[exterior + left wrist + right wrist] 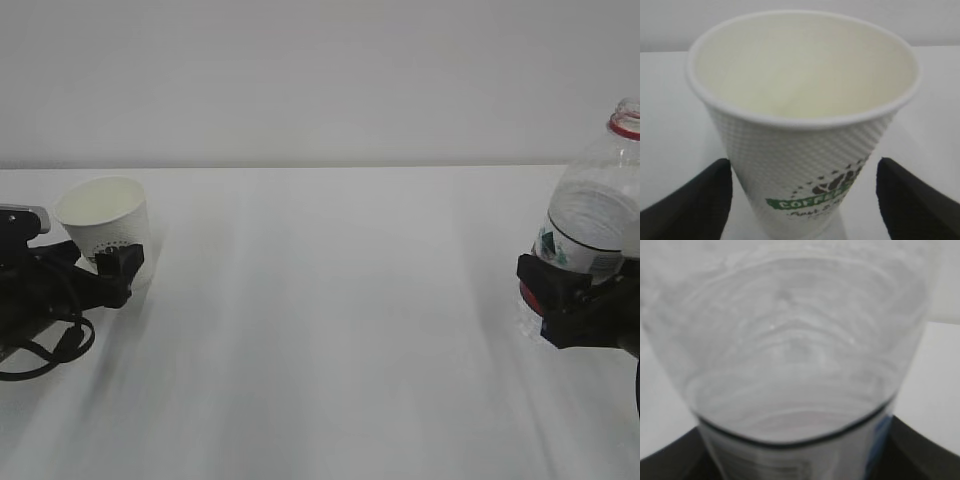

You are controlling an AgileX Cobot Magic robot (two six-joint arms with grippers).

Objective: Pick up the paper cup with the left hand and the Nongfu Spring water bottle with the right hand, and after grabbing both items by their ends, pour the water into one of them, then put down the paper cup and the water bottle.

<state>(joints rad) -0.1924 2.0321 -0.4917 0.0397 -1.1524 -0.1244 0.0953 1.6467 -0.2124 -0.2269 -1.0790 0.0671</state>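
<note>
The white paper cup (103,222) with its green logo stands upright on the table at the far left. My left gripper (119,258) is open around its lower part. In the left wrist view the black fingers (695,200) flank the cup (805,115) with a gap on each side. The inside of the cup looks faintly yellowish, and I cannot make out a water level. At the right edge my right gripper (562,295) is shut on the lower body of the clear, capless water bottle (592,205), which leans slightly. The bottle (790,340) fills the right wrist view, between the jaws of the right gripper (797,457).
The white table (330,330) stretches between the two arms, and a plain white wall stands behind it. The left arm's black cables (45,345) loop on the table at the lower left.
</note>
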